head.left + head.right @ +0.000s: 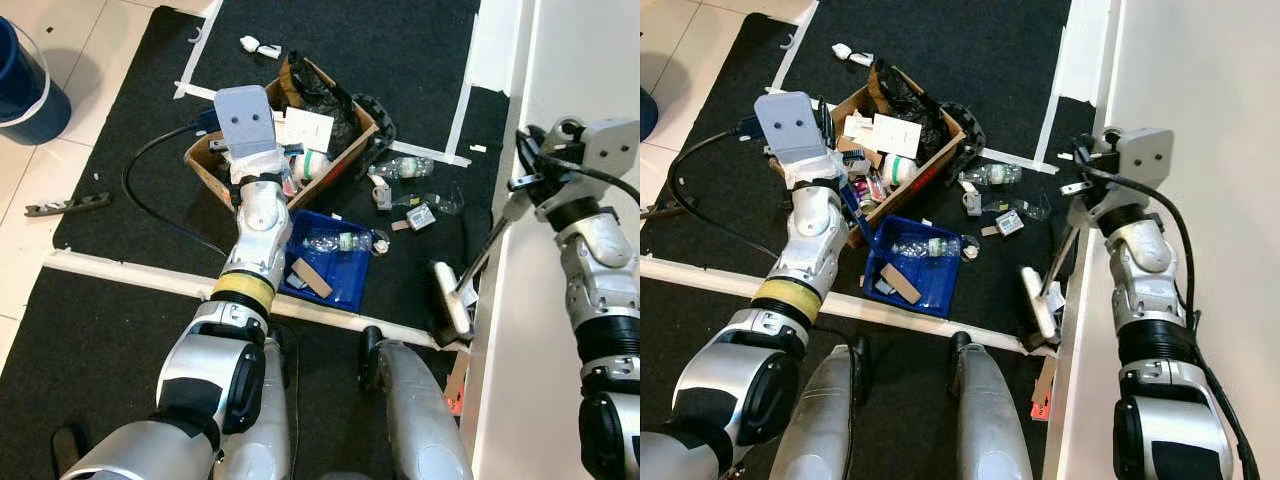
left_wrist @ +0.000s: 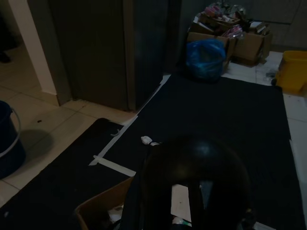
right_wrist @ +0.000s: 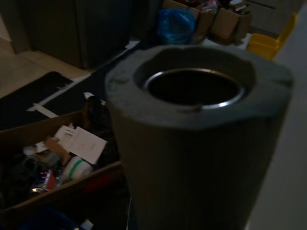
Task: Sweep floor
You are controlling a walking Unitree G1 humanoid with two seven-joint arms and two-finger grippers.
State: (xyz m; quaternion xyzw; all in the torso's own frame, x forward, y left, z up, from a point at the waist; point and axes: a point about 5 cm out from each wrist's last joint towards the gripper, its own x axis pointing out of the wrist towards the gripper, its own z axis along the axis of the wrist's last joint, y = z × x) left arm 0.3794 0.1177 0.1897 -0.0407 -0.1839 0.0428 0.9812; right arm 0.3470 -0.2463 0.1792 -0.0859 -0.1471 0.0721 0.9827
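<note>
Right end effector [image 1: 1080, 190] grips the broom handle [image 1: 1065, 245], brush head [image 1: 1037, 302] on the black mat by the wall; left end effector [image 1: 840, 175] holds the blue dustpan [image 1: 915, 268]. Partly done: dustpan has a bottle and cardboard, but bottle [image 1: 990, 175] and scraps [image 1: 1005, 222] remain loose.

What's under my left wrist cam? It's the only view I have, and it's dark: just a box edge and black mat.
Observer: A blue dustpan lies on the mat just short of the box, with a bottle and a cardboard scrap in it.
Operator: Any litter on the mat?
Observer: Yes, a second bottle and small scraps to the right of the box.
Operator: Where's the broom?
Observer: Its head is down by the white wall, and its handle slopes up to the right gripper.
</note>
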